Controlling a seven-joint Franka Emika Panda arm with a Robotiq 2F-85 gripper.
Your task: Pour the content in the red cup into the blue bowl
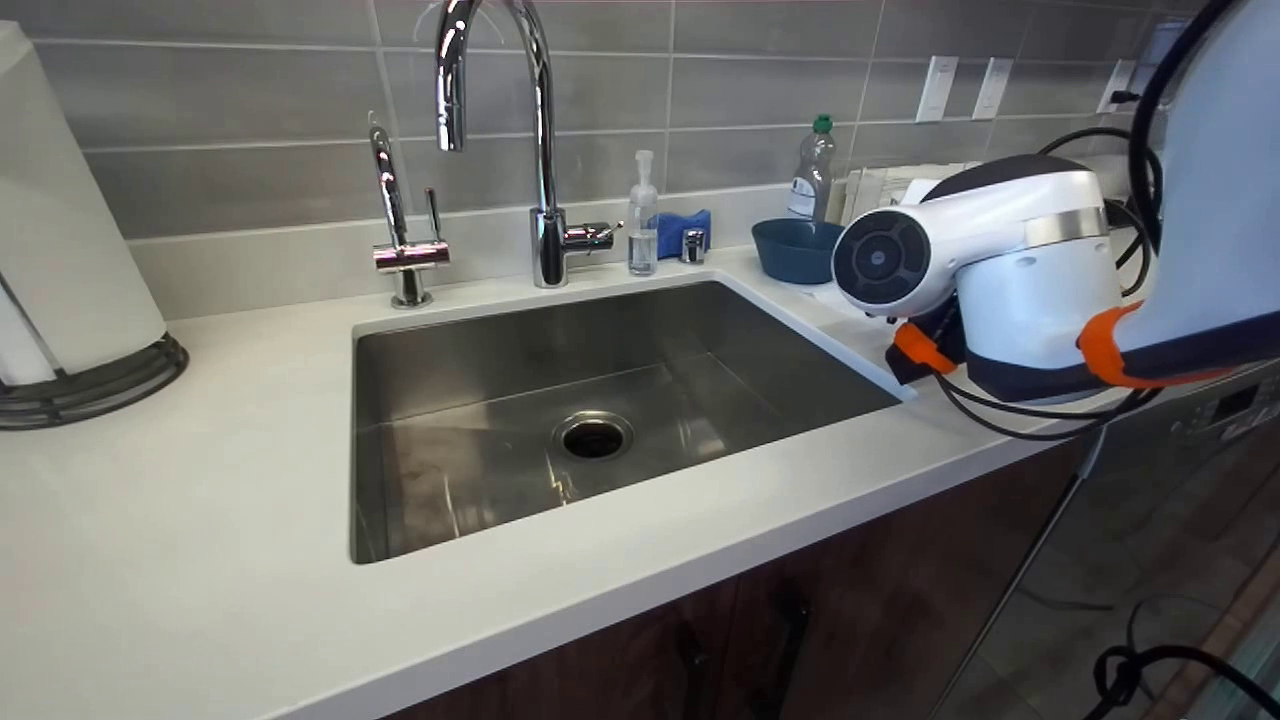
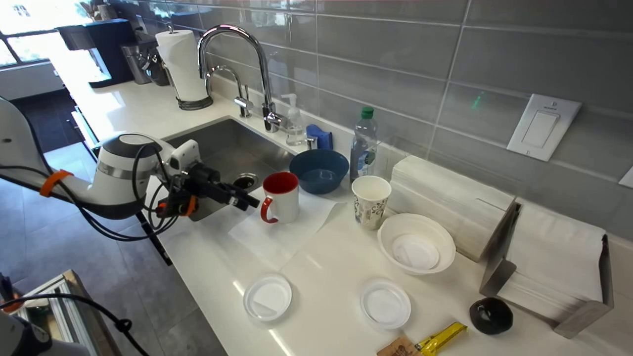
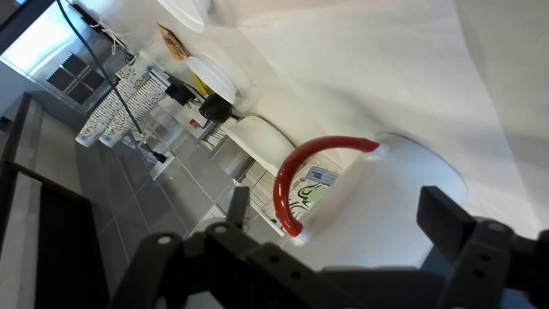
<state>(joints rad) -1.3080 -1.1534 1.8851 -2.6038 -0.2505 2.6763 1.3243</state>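
From left to right in an exterior view, the black two-fingered gripper [image 2: 246, 199] comes first; just beside its tips stands the glossy red cup [image 2: 286, 203] (red only inside and on its loop handle, the outer wall being white). The cup is upright on a thin white paper sheet [image 2: 267, 247], its handle on the gripper's side. In the wrist view the fingers [image 3: 444, 223] are spread wide, and the cup's wall and handle show between them; they have hold of nothing, though I cannot tell whether either touches the cup. Farther right and behind it sits the round, dark blue bowl [image 2: 316, 185], near the sink's corner.

Along the shiny white tabletop [image 2: 326, 296] come a white paper towel roll [image 2: 183, 64], a recessed stainless steel sink [image 2: 217, 143], an arched chrome faucet [image 2: 266, 89], a small round white dish [image 2: 267, 297], a clear plastic bottle [image 2: 365, 136] with a green cap, a printed paper cup [image 2: 370, 205], a wide white bowl [image 2: 420, 225], stacked white napkins [image 2: 452, 198] and a rounded black object [image 2: 491, 315]. A bright window [image 2: 49, 20] shows at the far left; grey rectangular wall tiles [image 2: 385, 49] run to the right.
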